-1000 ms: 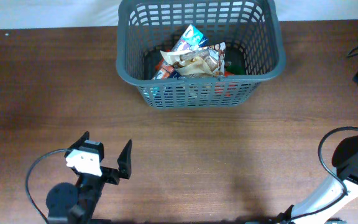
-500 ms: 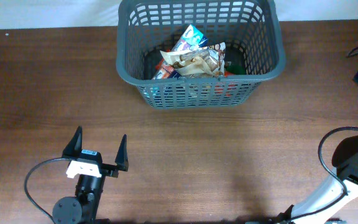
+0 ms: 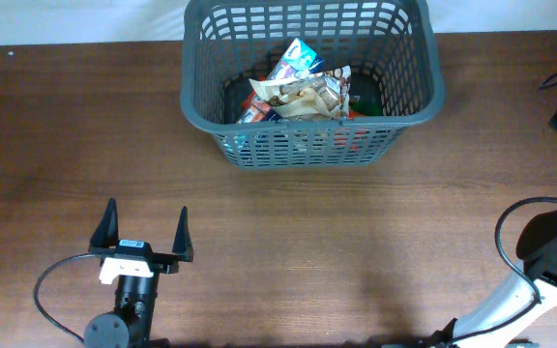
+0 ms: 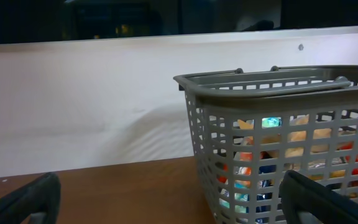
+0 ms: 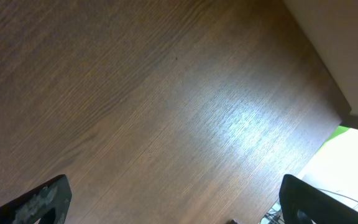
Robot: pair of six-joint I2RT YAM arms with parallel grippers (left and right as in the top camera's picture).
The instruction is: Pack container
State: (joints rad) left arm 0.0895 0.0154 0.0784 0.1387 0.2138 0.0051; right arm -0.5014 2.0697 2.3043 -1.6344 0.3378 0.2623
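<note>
The container (image 3: 309, 147), a dark grey lattice-sided basket, stood at the far middle of the counter (image 3: 356, 232), with a heap of crumpled snack packets (image 3: 298, 89) lying inside it. The left arm (image 3: 124, 295) sat at the near left, well apart from the basket, its jaws spread wide and holding nothing, pointed past the basket's left side. The right arm (image 3: 540, 271) was at the near right edge; its wrist view showed jaws wide apart over bare wood, also holding nothing. No loose item showed on the counter, so the packing looked finished or close to it. Any next move would call for finding a further item outside these views; otherwise both arms could rest.
</note>
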